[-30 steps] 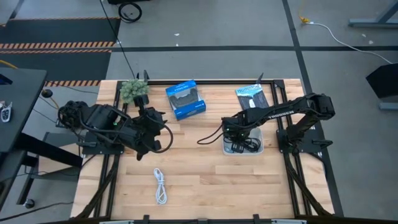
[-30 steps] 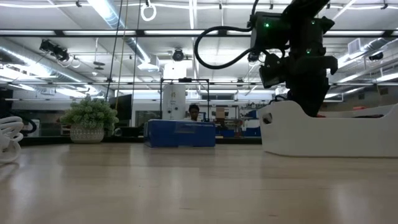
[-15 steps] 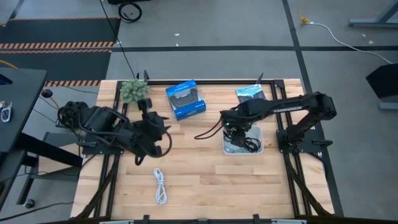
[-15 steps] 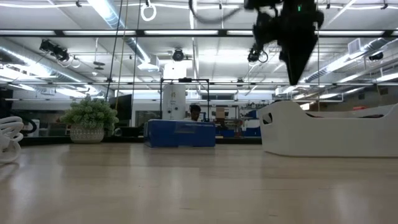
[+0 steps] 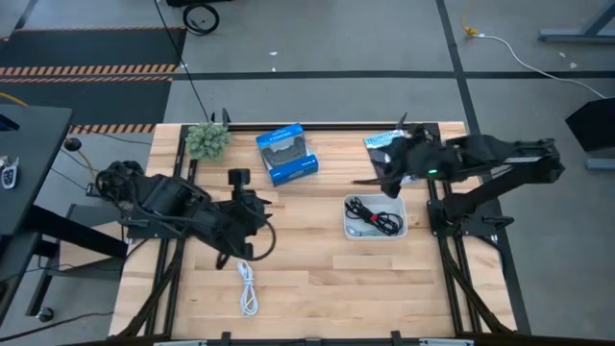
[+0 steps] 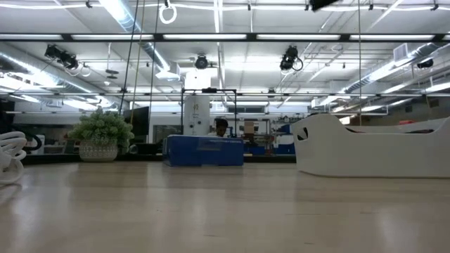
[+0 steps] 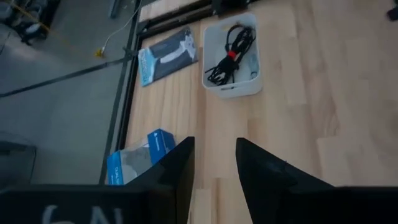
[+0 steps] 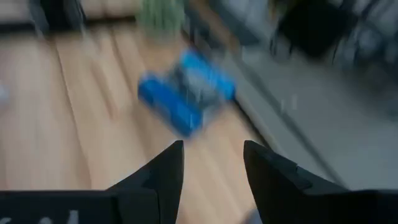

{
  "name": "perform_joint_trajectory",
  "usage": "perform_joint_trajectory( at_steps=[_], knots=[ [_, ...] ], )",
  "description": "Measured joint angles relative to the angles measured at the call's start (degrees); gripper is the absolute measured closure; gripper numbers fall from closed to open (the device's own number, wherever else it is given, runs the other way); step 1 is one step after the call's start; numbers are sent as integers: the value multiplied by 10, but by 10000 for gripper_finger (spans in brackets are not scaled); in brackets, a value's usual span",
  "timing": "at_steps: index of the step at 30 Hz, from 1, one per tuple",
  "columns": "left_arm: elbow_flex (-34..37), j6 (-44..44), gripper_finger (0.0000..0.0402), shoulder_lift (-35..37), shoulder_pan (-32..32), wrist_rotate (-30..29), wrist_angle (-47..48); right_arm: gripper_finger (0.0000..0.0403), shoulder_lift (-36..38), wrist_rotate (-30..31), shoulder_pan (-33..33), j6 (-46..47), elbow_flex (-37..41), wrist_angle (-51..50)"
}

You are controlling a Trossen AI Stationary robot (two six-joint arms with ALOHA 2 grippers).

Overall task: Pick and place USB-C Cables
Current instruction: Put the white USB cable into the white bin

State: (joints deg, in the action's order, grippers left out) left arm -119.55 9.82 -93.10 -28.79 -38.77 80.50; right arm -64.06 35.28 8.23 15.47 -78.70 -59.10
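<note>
A white cable bundle lies loose on the wood near the table's near edge; it also shows at the left of the low view. Black cable bundles, one with a red band, and a pale one lie in the white bin. My left gripper is open and empty, just far-side of the white cable. My right gripper is open and empty, raised on the far side of the bin; its wrist view is blurred.
A blue box and a small plant stand along the far edge. A flat black-and-white packet lies at the far right, partly under my right arm. Bare wood stretches between the white cable and the bin.
My right gripper has risen out of the white bin and swung up toward the table's far right, empty; the cables stay in the bin. My left gripper has moved toward the near edge, closer to the white cable.
</note>
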Motion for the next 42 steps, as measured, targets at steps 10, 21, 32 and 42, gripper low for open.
perform_joint_trajectory(
  at_steps=[10, 21, 32, 42],
  knots=[
    [0, 97, 276, -65, 21, 147, 4, 229, 131, -30, 60, -205, 205, 423],
    [0, 470, 276, -171, -43, 216, 68, 229, 168, -23, 108, -282, 287, 498],
    [0, 776, 260, -268, -95, 195, 94, 229, 242, -60, 174, -287, 283, 474],
    [0, 936, 159, -315, -123, 221, 96, 229, 240, -89, 189, -292, 283, 468]
  ],
)
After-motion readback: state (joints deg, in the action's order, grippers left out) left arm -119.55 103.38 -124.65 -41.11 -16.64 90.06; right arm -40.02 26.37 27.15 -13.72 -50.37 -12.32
